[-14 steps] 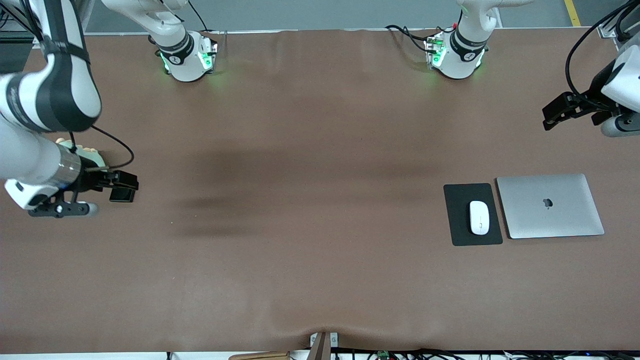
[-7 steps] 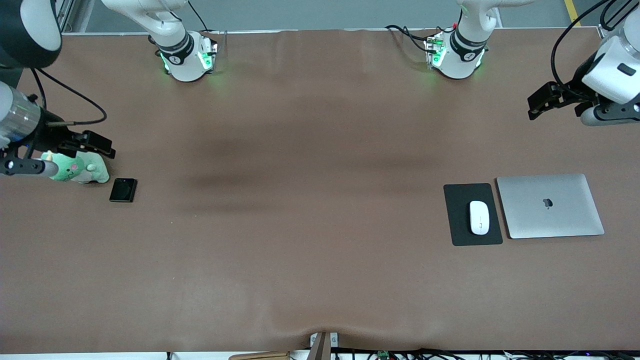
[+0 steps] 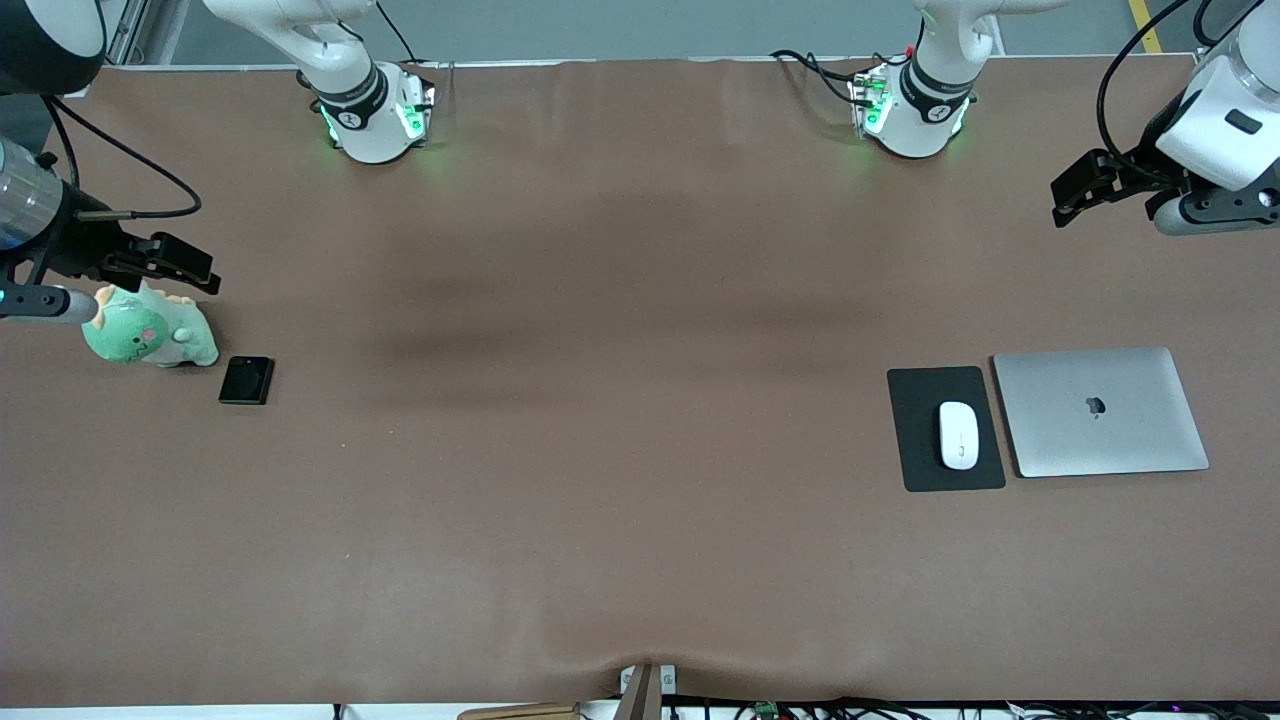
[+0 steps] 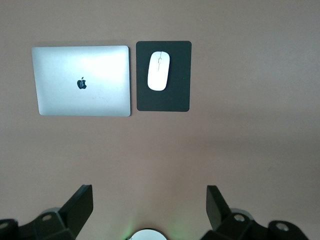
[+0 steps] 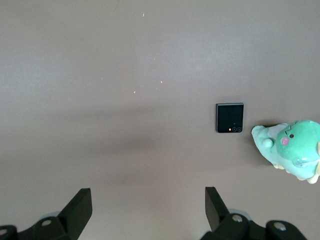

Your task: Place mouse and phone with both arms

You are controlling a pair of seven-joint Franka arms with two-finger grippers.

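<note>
The white mouse lies on the dark grey mouse pad toward the left arm's end of the table. It also shows in the left wrist view. The black phone lies flat toward the right arm's end, and shows in the right wrist view. My left gripper is open and empty, high over bare table, apart from the mouse. My right gripper is open and empty, over the table just by the plush toy, apart from the phone.
A closed silver laptop lies beside the mouse pad. A green plush toy sits next to the phone. Both arm bases stand along the table's edge farthest from the front camera.
My right gripper has lifted off the phone and drawn back past the plush toy, leaving the phone on the table. My left gripper has shifted a little toward the bases.
</note>
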